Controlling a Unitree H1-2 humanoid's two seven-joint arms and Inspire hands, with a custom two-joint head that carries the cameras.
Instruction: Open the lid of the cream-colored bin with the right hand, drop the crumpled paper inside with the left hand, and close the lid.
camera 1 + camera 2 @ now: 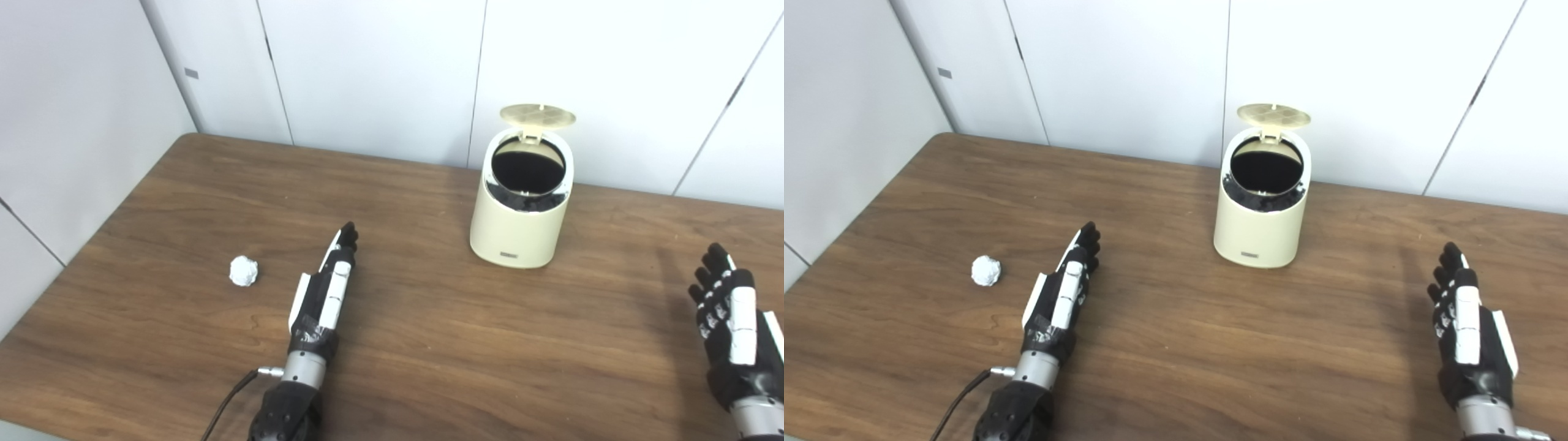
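Both hands' fingers (344, 244) straight, empty

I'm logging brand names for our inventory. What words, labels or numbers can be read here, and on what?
None can be read.
Small plate low on the front of the bin: too small and blurred to read.
Small grey tag on the wall panel: no text can be made out.

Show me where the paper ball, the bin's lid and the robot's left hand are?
crumpled paper (244, 271), left eye view, middle of the white ball.
lid (538, 115), left eye view, centre of the raised lid's underside.
left hand (1062, 299), right eye view, back of the hand, fingers stretched out.
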